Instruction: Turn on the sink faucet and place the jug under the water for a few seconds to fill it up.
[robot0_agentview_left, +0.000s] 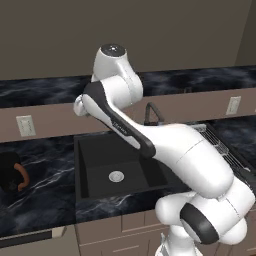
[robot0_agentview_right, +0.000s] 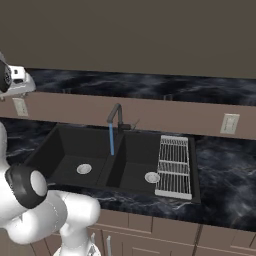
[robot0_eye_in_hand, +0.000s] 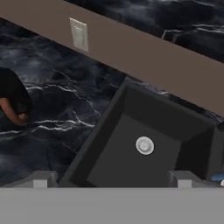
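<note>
Black jug (robot0_eye_in_hand: 9, 99) waits on the bench beside the sink (robot0_eye_in_hand: 109, 127); rigid, likely slick, best gripped at its handle (robot0_eye_in_hand: 12, 113). Pincer (robot0_eye_in_hand: 113, 181) wide open, empty.

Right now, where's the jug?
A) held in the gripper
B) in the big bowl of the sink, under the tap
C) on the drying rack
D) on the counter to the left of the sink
D. The jug stands on the dark marble counter left of the sink, at the frame edge, its orange handle facing the basin, while water already runs from the tap.
</note>
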